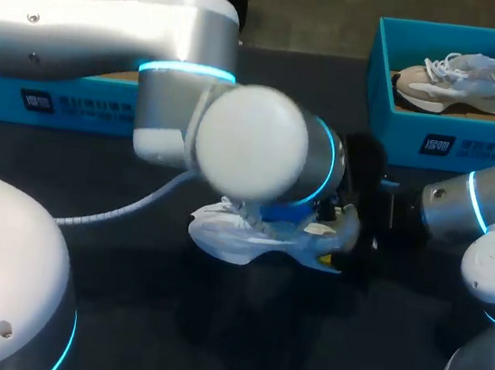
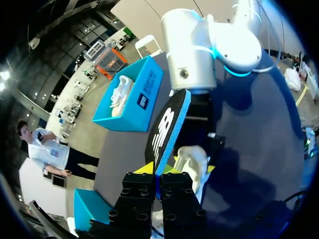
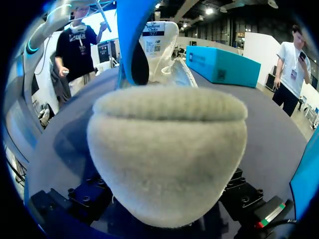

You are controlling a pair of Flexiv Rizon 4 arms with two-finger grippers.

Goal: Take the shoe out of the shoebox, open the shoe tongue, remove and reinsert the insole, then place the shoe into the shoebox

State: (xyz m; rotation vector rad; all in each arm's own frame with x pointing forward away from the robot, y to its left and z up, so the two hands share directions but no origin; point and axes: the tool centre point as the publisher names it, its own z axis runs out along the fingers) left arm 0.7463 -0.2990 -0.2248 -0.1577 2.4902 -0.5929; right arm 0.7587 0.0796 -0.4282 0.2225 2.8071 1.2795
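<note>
Nearest first: my left claw [image 2: 158, 170] is clenched on one end of the insole [image 2: 167, 129], black face w/ blue edge, pinched btwn both yellow tips; the rest of it stands out ahead of the tips. Just under and ahead of that claw lies the white shoe [image 2: 192, 162], on the dark table [image 1: 211, 326], opening up. My right claw [image 1: 329, 247] comes in at the heel end, grasping the shoe by the heel from two sides. In its own view the heel fills the gap btwn the fingers and hides the tips. Past the heel collar the tongue [image 3: 159, 32] stands raised, w/ the insole running down beside it toward the opening; can't tell if its low end is inside or just above. So I'm mid insole step, imo, pull-out or put-back, can't say which from here. Next move needs the right claw to hold the heel steady, tongue kept clear, and the left to keep the insole in line w/ the opening and not let it fold or snag on the collar. Further off, well beyond the right claw, the shoebox [image 1: 455, 135] holds a second shoe [image 1: 463, 72]. Another blue box [image 3: 222, 64] sits beyond the shoe on the left arm's side.
</note>
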